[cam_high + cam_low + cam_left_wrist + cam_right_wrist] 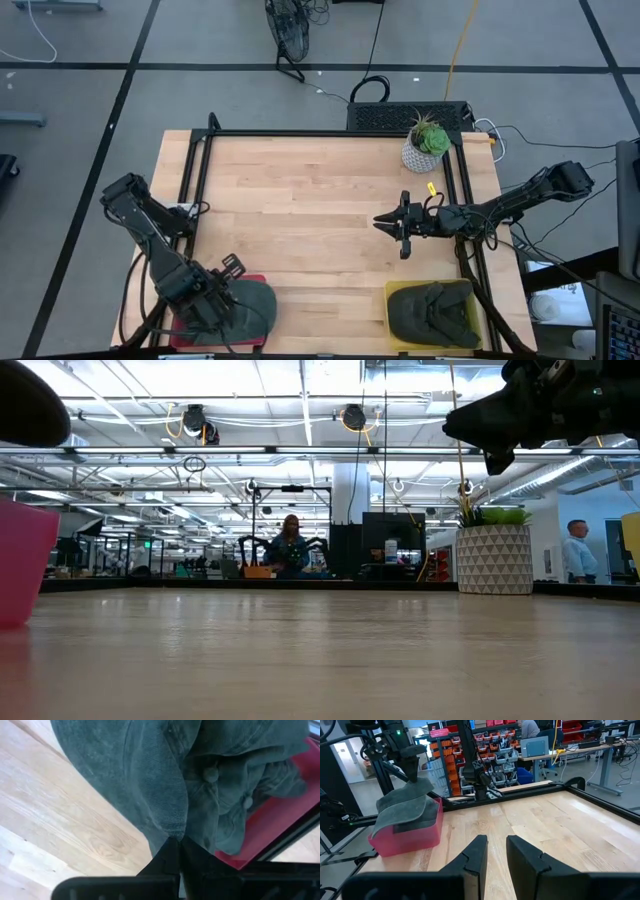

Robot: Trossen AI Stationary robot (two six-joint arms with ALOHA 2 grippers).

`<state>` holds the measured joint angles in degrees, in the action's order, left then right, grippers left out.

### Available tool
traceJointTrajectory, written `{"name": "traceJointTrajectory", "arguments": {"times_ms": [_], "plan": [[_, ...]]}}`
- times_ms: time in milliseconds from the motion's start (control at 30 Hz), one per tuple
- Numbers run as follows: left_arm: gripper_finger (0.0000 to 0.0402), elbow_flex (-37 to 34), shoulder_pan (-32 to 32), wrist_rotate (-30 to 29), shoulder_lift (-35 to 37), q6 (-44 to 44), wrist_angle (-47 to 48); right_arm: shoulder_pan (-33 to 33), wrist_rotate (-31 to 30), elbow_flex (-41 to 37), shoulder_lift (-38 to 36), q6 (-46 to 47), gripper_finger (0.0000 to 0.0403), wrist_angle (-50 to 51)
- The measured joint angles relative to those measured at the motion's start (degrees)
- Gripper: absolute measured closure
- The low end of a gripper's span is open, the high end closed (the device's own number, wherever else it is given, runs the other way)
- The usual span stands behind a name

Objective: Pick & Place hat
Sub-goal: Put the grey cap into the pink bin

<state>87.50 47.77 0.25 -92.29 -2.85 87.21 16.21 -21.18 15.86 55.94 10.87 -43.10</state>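
A dark green hat (250, 300) lies over a red bin (205, 330) at the table's near left corner. It also shows in the right wrist view (402, 802) and the left wrist view (150, 775). My left gripper (228, 283) is above the bin and shut on the hat. Under the hat, more green fabric with buttons (235, 795) lies in the bin. My right gripper (380, 222) hovers over the table's right middle, empty, fingers slightly apart (496, 845). More dark green hat fabric (432, 308) lies in a yellow bin (395, 330) at the near right. My left gripper pinches the hat's edge (172, 832) between its two fingers, which come from above, pointing down. The held edge (417, 784) is raised, and the rest of the hat slopes down and lies over the red bin (407, 835).
A potted plant (425, 145) stands at the table's far right. A black frame rail (300, 133) runs round the table's far and side edges. Bare wood (300, 210) lies between the two arms. People (290, 545) are in the room beyond the table.
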Motion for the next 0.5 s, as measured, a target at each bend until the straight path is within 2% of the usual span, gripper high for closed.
{"name": "traceJointTrajectory", "arguments": {"times_ms": [500], "plan": [[0.0392, 0.0, 1.7, 4.0, 0.0, 1.5, 1.1, 0.0, 0.0, 0.0, 0.0, 0.0, 0.0344, 0.0]]}}
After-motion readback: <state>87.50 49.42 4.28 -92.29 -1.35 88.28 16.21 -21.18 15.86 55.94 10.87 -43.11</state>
